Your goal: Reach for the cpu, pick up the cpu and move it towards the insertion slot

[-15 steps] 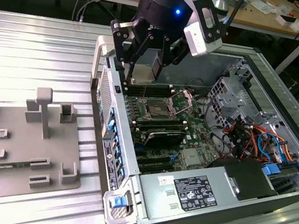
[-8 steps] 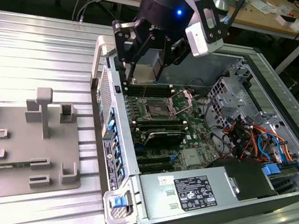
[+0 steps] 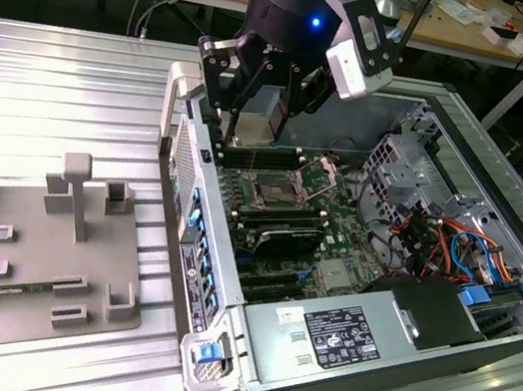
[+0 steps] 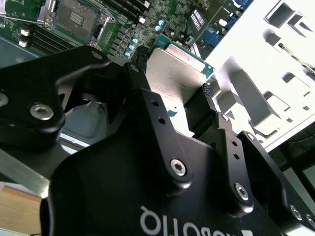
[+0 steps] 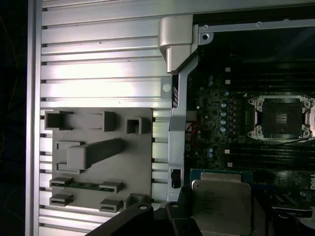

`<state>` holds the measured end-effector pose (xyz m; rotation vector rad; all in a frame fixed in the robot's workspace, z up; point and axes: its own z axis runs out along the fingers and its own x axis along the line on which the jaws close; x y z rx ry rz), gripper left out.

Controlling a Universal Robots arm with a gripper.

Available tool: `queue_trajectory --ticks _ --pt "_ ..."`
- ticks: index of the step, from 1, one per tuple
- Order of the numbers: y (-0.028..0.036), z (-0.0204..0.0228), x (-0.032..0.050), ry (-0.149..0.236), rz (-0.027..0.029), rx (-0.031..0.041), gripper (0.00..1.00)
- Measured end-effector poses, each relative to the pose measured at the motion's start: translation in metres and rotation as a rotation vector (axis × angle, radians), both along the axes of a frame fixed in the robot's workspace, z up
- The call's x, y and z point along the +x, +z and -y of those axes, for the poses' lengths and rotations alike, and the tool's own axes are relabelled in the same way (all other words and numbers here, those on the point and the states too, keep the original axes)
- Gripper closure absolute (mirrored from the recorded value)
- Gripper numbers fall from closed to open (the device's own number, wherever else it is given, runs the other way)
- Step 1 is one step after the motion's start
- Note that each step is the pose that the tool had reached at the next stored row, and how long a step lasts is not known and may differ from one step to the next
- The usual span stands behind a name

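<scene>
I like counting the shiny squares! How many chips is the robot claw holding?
1. The cpu sits between the gripper fingers, above the open computer case, near the insertion slot. Others may be hidden.

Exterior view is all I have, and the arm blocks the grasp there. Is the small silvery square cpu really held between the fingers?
Observer: Yes. In the second wrist view the gripper is shut on the small flat silvery square cpu, with its black fingers at two opposite edges.
Operator: Is it over the socket yet?
Observer: No. In the first wrist view the cpu sits apart from the square silver-framed insertion slot, with long black memory slots between them.
</scene>
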<state>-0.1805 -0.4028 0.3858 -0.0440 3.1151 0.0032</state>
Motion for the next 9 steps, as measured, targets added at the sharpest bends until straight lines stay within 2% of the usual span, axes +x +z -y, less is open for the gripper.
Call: queue_trajectory --ticks 9 --pt "-0.0003 0.0 0.0025 0.0 0.0 0.0001 0.45"
